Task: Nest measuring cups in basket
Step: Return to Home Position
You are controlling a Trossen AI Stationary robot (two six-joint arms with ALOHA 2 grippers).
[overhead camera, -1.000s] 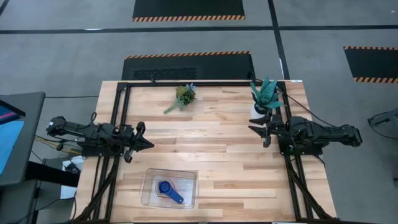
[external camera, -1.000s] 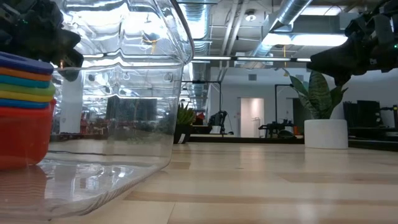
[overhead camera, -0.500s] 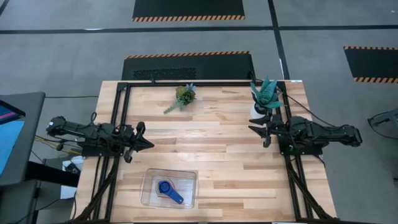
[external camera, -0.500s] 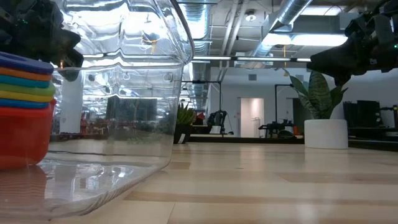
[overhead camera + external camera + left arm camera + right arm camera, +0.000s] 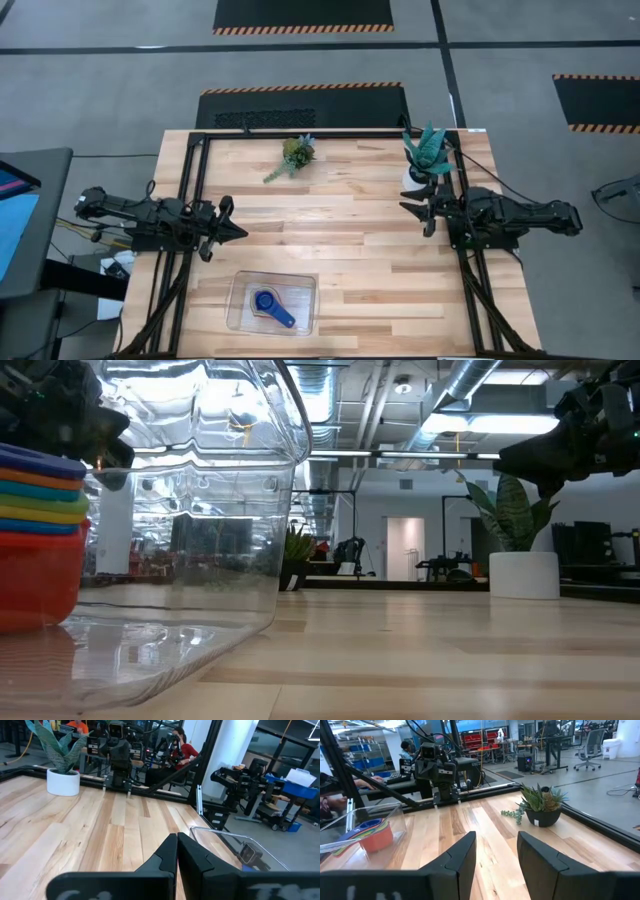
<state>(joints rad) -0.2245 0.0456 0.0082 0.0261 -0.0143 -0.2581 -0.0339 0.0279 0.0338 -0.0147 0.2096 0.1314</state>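
Observation:
The measuring cups (image 5: 268, 303) sit nested in one stack on the floor of the clear basket (image 5: 240, 310). The basket stands near the table's near edge, left of centre. In the low view the stack (image 5: 35, 550) has red at the bottom and dark blue on top, behind the basket wall (image 5: 220, 530). My left gripper (image 5: 243, 232) waits shut at the table's left edge, level, above and beyond the basket. Its fingers (image 5: 177, 840) meet. My right gripper (image 5: 407, 208) waits at the right edge, open (image 5: 496, 842), with nothing between its fingers. The right wrist view shows the cups (image 5: 370, 834) in the basket (image 5: 395, 815).
A small green plant (image 5: 296, 155) lies at the far middle of the table. A potted plant in a white pot (image 5: 425, 160) stands at the far right, close to my right arm. Bare wood lies between the two arms. People sit in the room beyond (image 5: 182, 745).

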